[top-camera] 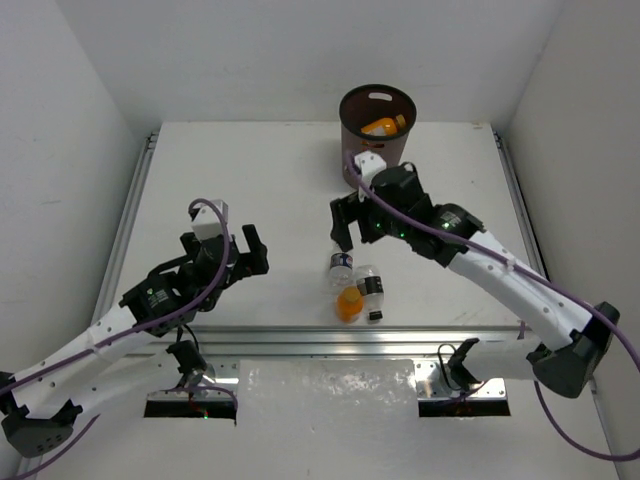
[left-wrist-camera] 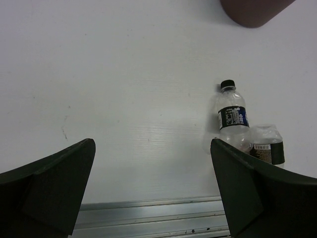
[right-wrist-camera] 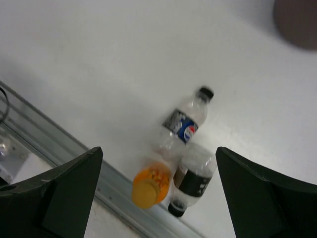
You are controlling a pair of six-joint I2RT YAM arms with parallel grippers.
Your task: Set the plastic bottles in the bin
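Three bottles are found lying bunched together on the white surface [top-camera: 250, 170], just by the near metal rail [top-camera: 300, 340]: two clear ones with dark caps, a Pepsi bottle [right-wrist-camera: 183, 125] and a dark-labelled bottle [right-wrist-camera: 194, 177], plus one orange bottle [right-wrist-camera: 150, 184]. An orange shape [top-camera: 383, 126] is seen inside the brown bin [top-camera: 349, 130] at the far edge; its contents can't be counted. The left hand [left-wrist-camera: 151, 148] and right hand [right-wrist-camera: 158, 151] are both spread wide. The surface is boxed in by white walls [top-camera: 60, 120].
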